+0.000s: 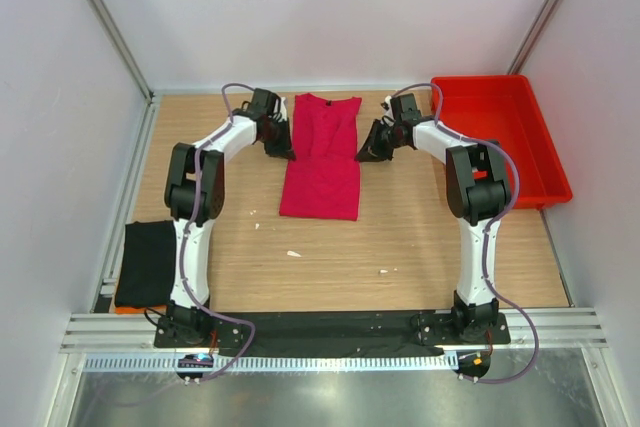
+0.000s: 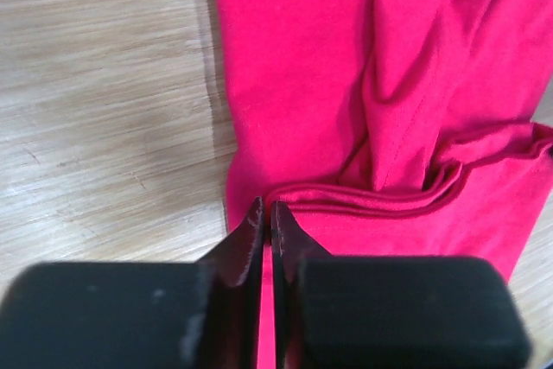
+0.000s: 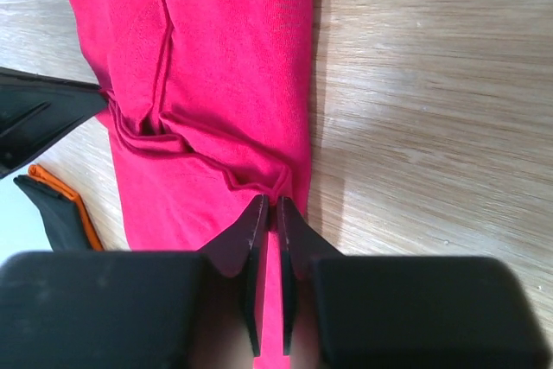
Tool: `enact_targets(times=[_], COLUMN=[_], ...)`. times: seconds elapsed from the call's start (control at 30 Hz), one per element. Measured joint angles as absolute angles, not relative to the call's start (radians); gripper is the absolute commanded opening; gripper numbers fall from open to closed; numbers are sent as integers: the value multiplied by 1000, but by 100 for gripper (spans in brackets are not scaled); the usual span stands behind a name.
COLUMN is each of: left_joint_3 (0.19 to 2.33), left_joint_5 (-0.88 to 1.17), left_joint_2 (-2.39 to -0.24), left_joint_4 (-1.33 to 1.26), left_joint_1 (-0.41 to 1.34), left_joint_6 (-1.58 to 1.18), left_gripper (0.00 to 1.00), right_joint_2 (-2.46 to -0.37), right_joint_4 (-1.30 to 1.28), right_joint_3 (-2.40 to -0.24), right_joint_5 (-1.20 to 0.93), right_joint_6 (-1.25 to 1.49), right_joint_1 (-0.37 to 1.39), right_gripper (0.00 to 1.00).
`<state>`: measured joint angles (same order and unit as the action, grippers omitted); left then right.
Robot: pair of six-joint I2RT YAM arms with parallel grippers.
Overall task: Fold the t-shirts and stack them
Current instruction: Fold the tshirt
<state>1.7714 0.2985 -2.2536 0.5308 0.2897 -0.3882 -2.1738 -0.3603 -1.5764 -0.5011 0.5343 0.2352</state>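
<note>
Clearly pinching cloth on both sides: left claw pressed almost together on the left long edge of the crimson-pink t-shirt, with a thin fold of pink between the fingertips; right claw likewise nipped shut on the opposite long edge, just at a ridge of gathered cloth. Lying lengthwise on the far half of the tabletop, collar toward the far side, apparently narrowed to a strip by tucked-in sleeves, and gripped at roughly the same level on either side, about midway along.

Judging by that, a crosswise fold in hand. The hem is already brought up and laid across the shirt's middle. The carry is over; only the release remains. Watch for slipping, given how little cloth sits between the tips on either side. Release both at once.

Farther out: black t-shirt, folded at the left near edge of the tabletop, well apart, probably the partner for the stack. Red plastic tray at the far right, beside the right arm; no part in this step.
</note>
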Motion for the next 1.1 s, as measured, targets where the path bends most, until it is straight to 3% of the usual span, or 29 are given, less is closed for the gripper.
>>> enact_targets(times=[0.2, 0.67, 0.73, 0.77, 0.8, 0.93, 1.03, 1.1], left_joint_3=[1798, 1813, 1821, 1831, 1841, 1914, 1973, 2004], left_joint_5=[290, 282, 285, 286, 286, 257, 194, 144], left_joint_2=[-2263, -2228, -2228, -2231, -2234, -2261, -2265, -2258], left_joint_4=[562, 594, 599, 605, 608, 648, 708, 736], left_joint_1=[290, 256, 249, 246, 246, 245, 246, 246], left_joint_6=[-373, -382, -386, -387, -389, -388, -384, -384], left_gripper=[0, 0, 4, 8, 12, 29, 38, 38], right_joint_2=[-2174, -2170, -2170, -2170, -2171, -2189, -2204, -2206], right_joint_4=[-363, -390, -393, -395, -398, -428, -492, -538], right_joint_3=[-1577, -1586, -1598, -1608, -1619, -1691, -1747, -1764], right_joint_5=[-500, -491, -491, -492, -492, -471, -414, -378], right_joint_6=[544, 549, 550, 551, 551, 549, 531, 508], right_joint_1=[235, 235, 235, 235, 235, 236, 235, 235], right_gripper=[1, 1, 2, 6, 18, 30, 48, 57])
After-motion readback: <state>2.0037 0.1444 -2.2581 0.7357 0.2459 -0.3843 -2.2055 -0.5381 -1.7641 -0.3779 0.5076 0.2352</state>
